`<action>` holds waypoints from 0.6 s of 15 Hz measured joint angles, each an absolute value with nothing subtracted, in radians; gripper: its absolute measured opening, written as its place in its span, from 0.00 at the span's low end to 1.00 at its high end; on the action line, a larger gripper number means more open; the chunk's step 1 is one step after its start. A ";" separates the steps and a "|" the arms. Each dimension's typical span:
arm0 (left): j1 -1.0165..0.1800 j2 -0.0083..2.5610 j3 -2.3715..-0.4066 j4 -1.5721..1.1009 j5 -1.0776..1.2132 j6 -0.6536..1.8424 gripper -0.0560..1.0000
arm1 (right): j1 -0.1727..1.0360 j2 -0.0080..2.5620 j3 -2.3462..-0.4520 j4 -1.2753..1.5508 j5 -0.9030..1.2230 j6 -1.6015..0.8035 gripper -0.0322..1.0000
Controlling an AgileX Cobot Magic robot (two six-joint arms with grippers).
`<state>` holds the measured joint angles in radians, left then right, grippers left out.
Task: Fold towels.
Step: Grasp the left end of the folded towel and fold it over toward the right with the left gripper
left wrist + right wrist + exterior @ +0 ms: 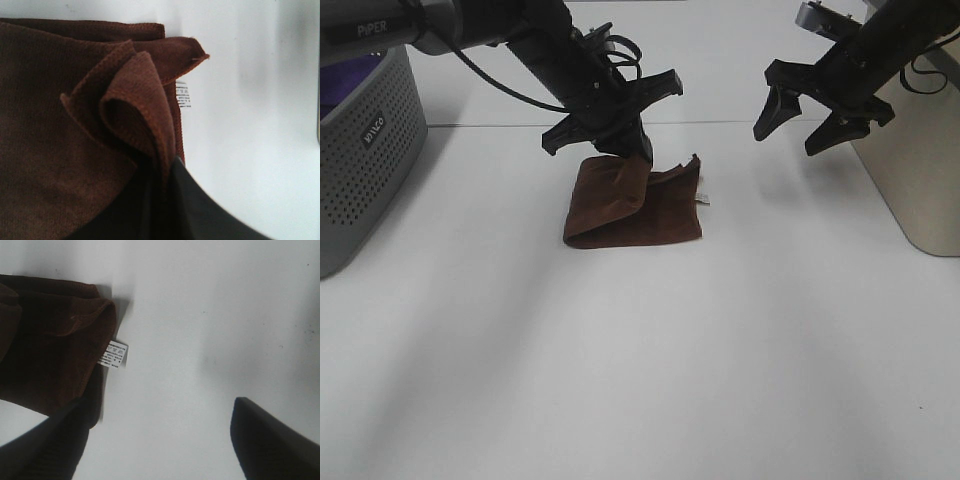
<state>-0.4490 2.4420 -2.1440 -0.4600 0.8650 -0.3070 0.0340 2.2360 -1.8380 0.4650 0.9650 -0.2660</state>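
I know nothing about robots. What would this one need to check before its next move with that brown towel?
1. Left gripper holds the dark reddish-brown terry towel: ok, shut on a bunched edge.
2. Right gripper free: ok, open, above the white table, apart from the towel.
3. Towel lies neat: not ok, the pinched edge is rumpled and a corner curls up.
4. Small white tag located: ok, sticking out at the towel's edge.
5. Number of layers pinched: cannot tell.
6. Grey perforated basket out of the way: ok, apart from the towel.
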 joint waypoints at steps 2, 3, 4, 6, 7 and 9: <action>-0.449 2.456 -2.144 -0.486 0.831 -0.317 0.19 | 0.034 2.236 -1.838 0.465 0.972 -0.266 0.76; -0.449 2.461 -2.144 -0.489 0.831 -0.325 0.22 | 0.034 2.236 -1.838 0.465 0.977 -0.266 0.76; -0.449 2.473 -2.144 -0.497 0.831 -0.340 0.26 | 0.034 2.236 -1.838 0.465 0.979 -0.266 0.76; -0.449 2.486 -2.144 -0.516 0.814 -0.344 0.35 | 0.034 2.236 -1.838 0.465 0.979 -0.266 0.76; -0.449 2.487 -2.144 -0.533 0.792 -0.339 0.42 | 0.034 2.236 -1.838 0.465 0.979 -0.266 0.76; -0.449 2.487 -2.144 -0.592 0.735 -0.299 0.45 | 0.034 2.236 -1.838 0.465 0.979 -0.266 0.76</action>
<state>-0.4490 2.4870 -2.1440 -0.5920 0.7350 -0.2990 0.0340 2.2360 -1.8380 0.4650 0.9790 -0.2660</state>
